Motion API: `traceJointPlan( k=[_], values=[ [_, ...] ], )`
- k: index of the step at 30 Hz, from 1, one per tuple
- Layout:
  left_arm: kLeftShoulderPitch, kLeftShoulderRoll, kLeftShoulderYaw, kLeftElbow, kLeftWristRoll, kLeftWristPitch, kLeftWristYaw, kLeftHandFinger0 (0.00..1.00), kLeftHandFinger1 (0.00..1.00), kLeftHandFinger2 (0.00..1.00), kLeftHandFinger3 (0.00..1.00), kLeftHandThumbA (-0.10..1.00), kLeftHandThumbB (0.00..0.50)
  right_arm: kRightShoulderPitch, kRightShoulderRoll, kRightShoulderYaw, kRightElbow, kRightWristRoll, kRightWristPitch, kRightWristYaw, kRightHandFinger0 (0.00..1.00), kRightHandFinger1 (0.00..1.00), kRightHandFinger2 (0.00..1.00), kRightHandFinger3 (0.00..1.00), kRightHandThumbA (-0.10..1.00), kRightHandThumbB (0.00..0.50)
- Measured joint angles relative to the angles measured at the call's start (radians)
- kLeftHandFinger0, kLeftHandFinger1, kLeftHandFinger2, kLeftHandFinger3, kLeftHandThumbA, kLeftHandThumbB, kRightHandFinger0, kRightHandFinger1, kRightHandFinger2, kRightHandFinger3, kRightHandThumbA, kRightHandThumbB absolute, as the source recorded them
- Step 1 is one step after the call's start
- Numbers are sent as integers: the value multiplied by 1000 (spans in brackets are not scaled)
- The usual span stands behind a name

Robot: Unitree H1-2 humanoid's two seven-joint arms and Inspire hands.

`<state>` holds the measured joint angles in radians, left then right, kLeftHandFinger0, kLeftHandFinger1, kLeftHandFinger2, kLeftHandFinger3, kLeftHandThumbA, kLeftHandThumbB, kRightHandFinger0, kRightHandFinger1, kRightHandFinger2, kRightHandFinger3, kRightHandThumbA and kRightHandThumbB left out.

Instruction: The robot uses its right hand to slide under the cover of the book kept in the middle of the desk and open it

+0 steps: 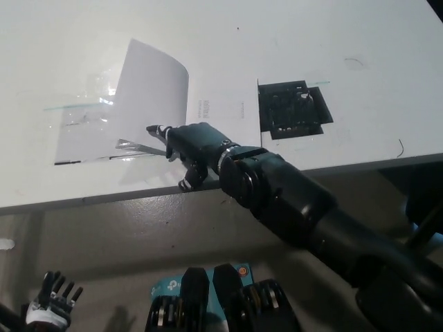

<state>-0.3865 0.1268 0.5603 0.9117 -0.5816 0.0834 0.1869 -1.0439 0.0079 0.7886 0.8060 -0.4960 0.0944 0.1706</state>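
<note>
A: Where is the book (pixel 131 121)?
B: On the white table (pixel 360 41), left of the middle, near the front edge. Its white cover (pixel 154 86) stands lifted, curling at the top right corner, and the rest lies flat to the right.

A: And the right robot hand (pixel 185 144)?
B: It reaches in from the lower right, black arm across the table edge. The fingers (pixel 156 129) point left and are spread, grasping nothing. The topmost one touches the lower part of the raised cover, just beside the page edges. Another finger hangs down over the table's front edge.

A: Is it under the cover?
B: The fingertip sits at the cover's base; how far it goes beneath, I cannot tell.

A: The left robot hand (pixel 52 297)?
B: It rests low at the bottom left, below the table, white with dark fingers apart, released.

A: Anything else on the table?
B: A dark square hatch (pixel 292 108) to the right of the book, well apart from the hand.
</note>
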Motion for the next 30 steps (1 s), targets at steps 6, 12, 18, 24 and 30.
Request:
traceJointPlan(
  k=[6,12,18,24,30],
  values=[
    [3,-5,6,10,-4,-3,-2,707,796,775,740,975,179,-3,-6,-46,-26,1,4,54,995,1000,1000,1000,1000,325],
    [13,-8,17,37,-8,-13,-5,685,794,783,755,999,196,-45,-67,-170,-185,28,56,158,928,868,898,1000,1000,331],
    [25,-15,25,40,-8,-24,-5,671,784,790,777,1000,194,-70,-119,-252,-273,58,103,244,719,748,809,1000,1000,336],
    [32,-25,41,42,-13,-31,-15,694,787,828,844,1000,183,-57,-156,-317,-412,84,172,316,654,682,744,1000,1000,314],
    [49,-30,52,39,-23,-31,-25,719,806,821,858,1000,168,30,-191,-428,-546,136,233,348,571,672,732,942,1000,287]
  ],
)
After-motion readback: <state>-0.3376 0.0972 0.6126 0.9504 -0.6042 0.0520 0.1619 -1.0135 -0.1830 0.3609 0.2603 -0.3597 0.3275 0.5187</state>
